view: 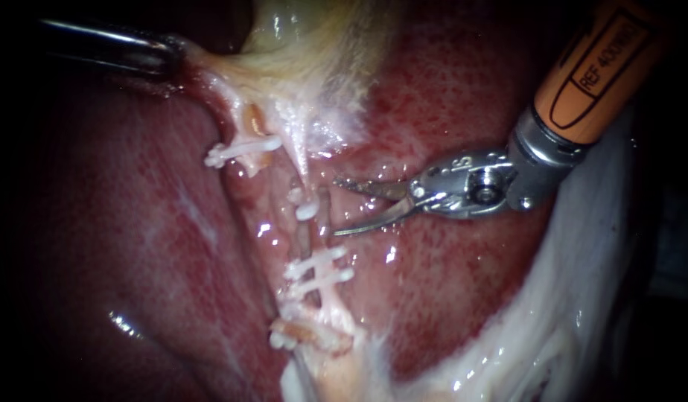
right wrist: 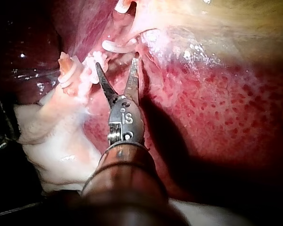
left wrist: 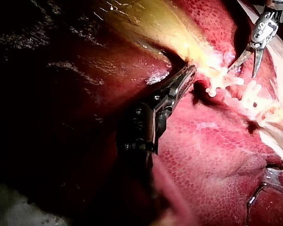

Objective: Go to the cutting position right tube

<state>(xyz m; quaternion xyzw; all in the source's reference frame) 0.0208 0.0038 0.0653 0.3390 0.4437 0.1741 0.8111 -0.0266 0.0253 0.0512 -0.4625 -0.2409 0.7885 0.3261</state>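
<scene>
- Right instrument (view: 336, 206): it enters from the upper right. Its two blades are parted with a clear gap, and nothing is held between them.
- Right tube (view: 307, 240): it runs down the pale strip across the liver (view: 448, 112). It carries an upper clip (view: 307, 210) and a pair of lower clips (view: 319, 269). We take the bare stretch between them as the cutting site.
- Position: the blade tips stand just beside that bare stretch and level with it, but not yet astride it. We judge the approach nearly complete, with only a short advance needed.
- Left instrument (view: 173, 53): it enters from the left, jaws clamped on the edge of the gallbladder (view: 307, 45). The pale tissue is drawn taut toward it.
- Limitation: glare on the wet surface prevents us from telling whether the lower blade already rests on the tissue or sits just clear of it.
- Risk, clips: the upper blade lies near the upper clip. An advance angled upward could catch or dislodge that clip.
- Risk, depth: pushing the open tips in too steeply could dig a blade into the liver behind the tube.
- Risk, partial span: stopping short would leave only part of the tube between the blades, which would make for an incomplete cut.
- Risk, traction: if the left grasp slips, the taut strip would slacken and the tube would shift away from the blades.
</scene>
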